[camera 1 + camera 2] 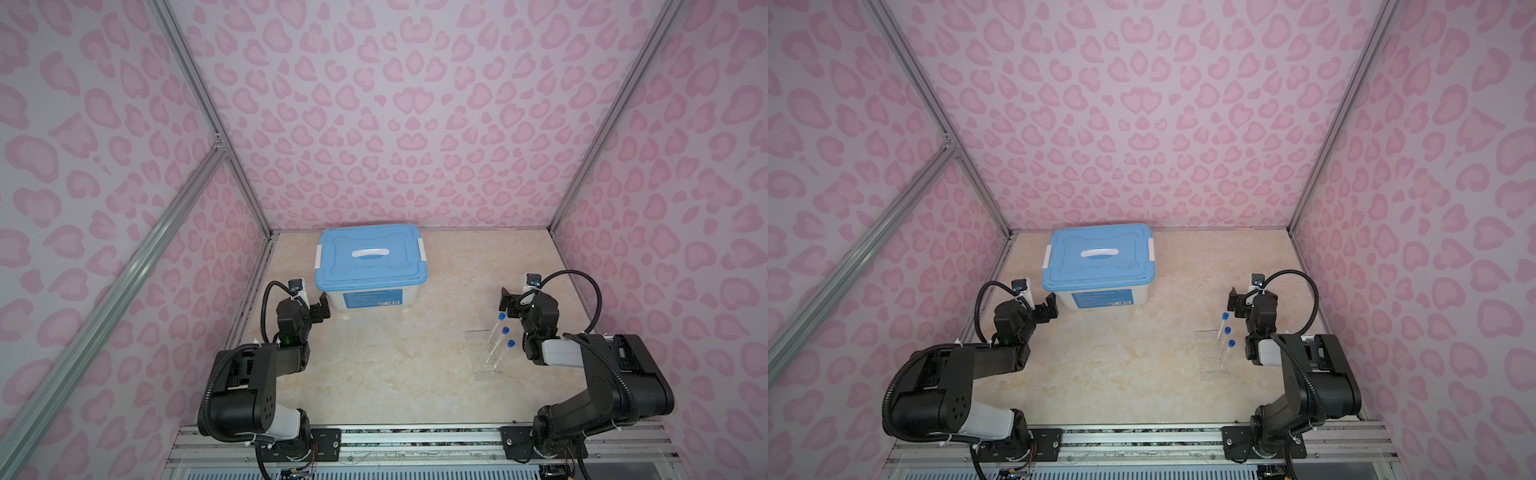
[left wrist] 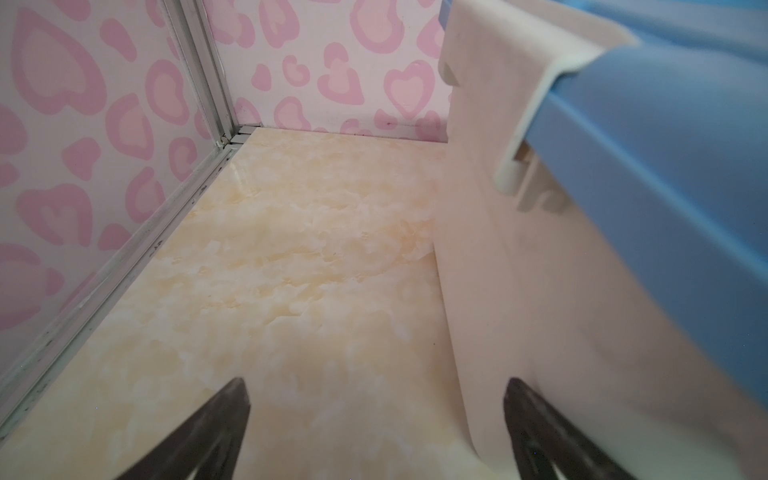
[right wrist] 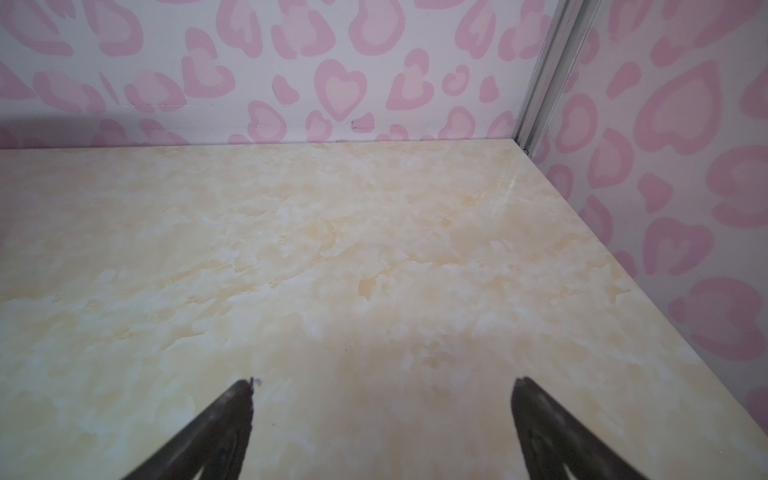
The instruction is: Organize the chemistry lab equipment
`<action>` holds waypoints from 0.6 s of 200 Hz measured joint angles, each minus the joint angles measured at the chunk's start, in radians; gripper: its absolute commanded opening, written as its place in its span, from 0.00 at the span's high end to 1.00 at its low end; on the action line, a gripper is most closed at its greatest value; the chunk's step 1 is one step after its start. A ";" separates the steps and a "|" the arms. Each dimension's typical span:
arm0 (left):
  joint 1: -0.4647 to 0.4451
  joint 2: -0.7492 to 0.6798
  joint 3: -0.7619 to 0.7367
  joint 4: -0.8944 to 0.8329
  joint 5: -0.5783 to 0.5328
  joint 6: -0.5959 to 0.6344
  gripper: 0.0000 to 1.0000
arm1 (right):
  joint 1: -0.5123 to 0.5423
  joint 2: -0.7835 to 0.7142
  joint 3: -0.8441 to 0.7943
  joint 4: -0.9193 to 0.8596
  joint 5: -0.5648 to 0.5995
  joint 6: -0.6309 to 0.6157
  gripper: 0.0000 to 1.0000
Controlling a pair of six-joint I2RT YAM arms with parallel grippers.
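Standing in the clear rack (image 1: 484, 353), right side of the table (image 1: 386, 374): three blue-capped tubes (image 1: 505, 331), set in one row. Blue-lidded white box (image 1: 370, 259): rear of table, lid on. Left gripper (image 2: 376, 386): jaws spread, empty, just beside the box's near left corner. Right gripper (image 3: 384, 382): jaws spread, empty, above the table, near the tubes.
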 measured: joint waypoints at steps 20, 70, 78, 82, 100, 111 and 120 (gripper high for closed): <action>0.000 0.000 0.000 0.000 0.000 0.000 0.03 | 0.001 -0.003 -0.006 0.000 0.000 0.000 0.02; 0.000 0.000 0.000 0.000 0.000 0.000 0.03 | 0.004 -0.042 -0.042 0.014 -0.001 -0.008 0.02; 0.000 0.000 0.000 0.000 0.000 0.000 0.03 | 0.008 -0.087 -0.064 0.011 -0.002 -0.013 0.02; 0.000 0.000 0.000 0.000 0.000 0.000 0.03 | 0.010 -0.112 -0.072 0.008 -0.006 -0.016 0.02; 0.000 0.000 0.000 0.000 0.000 0.000 0.03 | 0.013 -0.201 -0.095 0.023 -0.020 -0.019 0.02; 0.000 0.000 0.000 0.000 0.000 0.000 0.03 | 0.012 -0.190 -0.103 0.048 -0.019 -0.019 0.02; 0.000 0.000 0.000 0.000 0.000 0.001 0.03 | 0.011 -0.145 -0.101 0.062 -0.012 -0.018 0.02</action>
